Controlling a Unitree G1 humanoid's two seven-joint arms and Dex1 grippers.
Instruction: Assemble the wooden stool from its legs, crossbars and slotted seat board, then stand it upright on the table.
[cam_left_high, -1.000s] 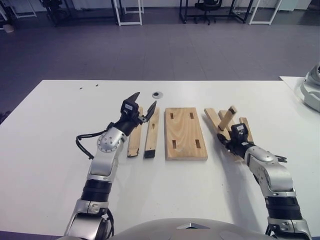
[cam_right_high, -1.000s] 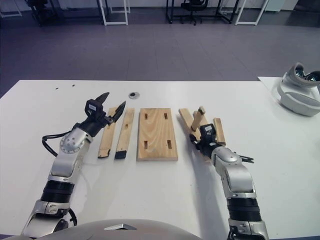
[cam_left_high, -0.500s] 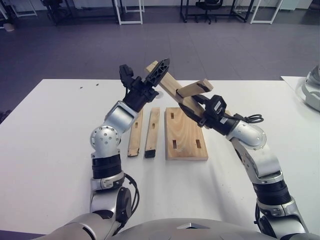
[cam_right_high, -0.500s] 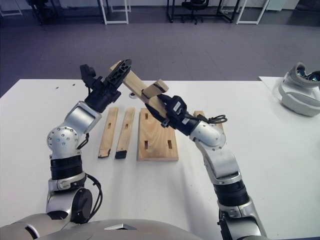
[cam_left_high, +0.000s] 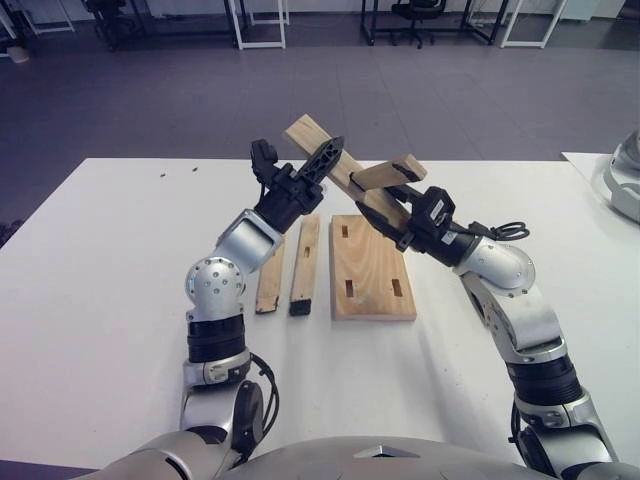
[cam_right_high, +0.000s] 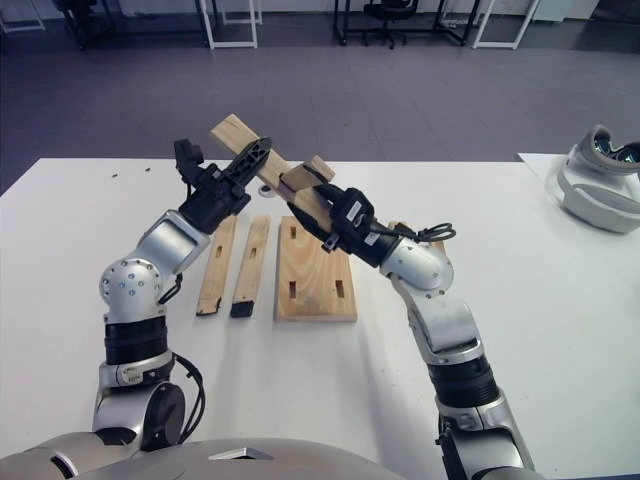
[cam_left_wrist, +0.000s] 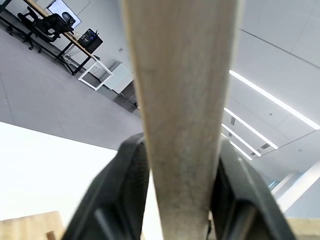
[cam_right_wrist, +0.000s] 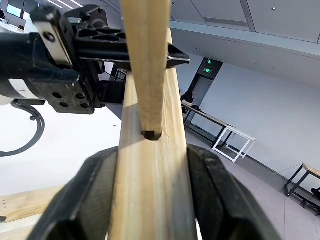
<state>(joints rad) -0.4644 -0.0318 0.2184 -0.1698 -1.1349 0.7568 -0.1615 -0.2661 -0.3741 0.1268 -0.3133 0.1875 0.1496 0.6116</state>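
Assembly in mid-air above the counter (cam_left_high: 100, 260). The left tool (cam_left_high: 322, 163) is clamped on the upper, 11 o'clock end of a wooden leg (cam_left_high: 303, 134). The right tool (cam_left_high: 397, 212) grips the same leg at its lower, 5 o'clock end. A crossbar (cam_left_high: 390, 172) sits in the leg's slot and points toward 2 o'clock. The slotted seat board (cam_left_high: 372, 268) lies flat at the counter's centre, below the held leg. Two loose wooden pieces (cam_left_high: 268, 272) (cam_left_high: 304, 262) lie side by side at the board's 9 o'clock.
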